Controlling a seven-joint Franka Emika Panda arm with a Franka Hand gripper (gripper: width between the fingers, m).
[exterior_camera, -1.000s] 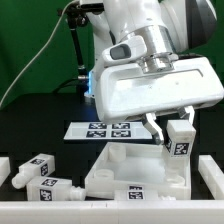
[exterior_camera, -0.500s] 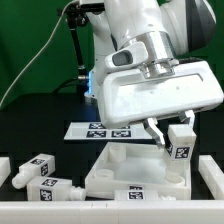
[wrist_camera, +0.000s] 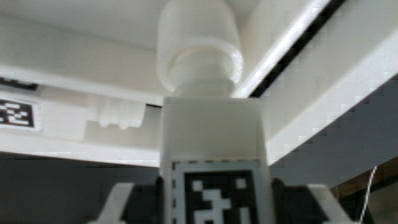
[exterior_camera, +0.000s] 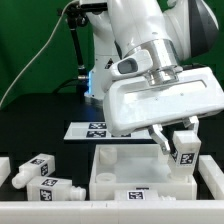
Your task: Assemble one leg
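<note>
One leg point(exterior_camera: 183, 146) is clamped in the gripper point(exterior_camera: 175, 140), and we see it as a chunky, square-sided white plastic post, smooth and matte. It carries a black-and-white square tag point(exterior_camera: 183, 150) on the face turned toward us. It hangs a little tilted over the part of the counter point(exterior_camera: 40, 120) toward the exterior view's right, not far from the front edge.

In the wrist view the leg point(wrist_camera: 210, 135) runs away from the camera. Its blocky body narrows into a rounded, paler screw end point(wrist_camera: 208, 65) that points at the white surface beyond. Grey fingers point(wrist_camera: 128, 205) press its two flanks beside the tag, so the claw point(wrist_camera: 214, 205) is closed on the post.

Under the leg lies the tabletop point(exterior_camera: 115, 172), a large white square tray with a raised rim and a glossy moulded look. The post's lower end sits at the tray's front corner on the exterior view's right, and we cannot tell whether the two touch.

Behind the tray, flat on the black counter, rests the marker board point(exterior_camera: 93, 129), a thin white sheet printed with tags. Near the front corner on the exterior view's left lie loose legs point(exterior_camera: 38, 167) on their sides, equally blocky and tagged.
</note>
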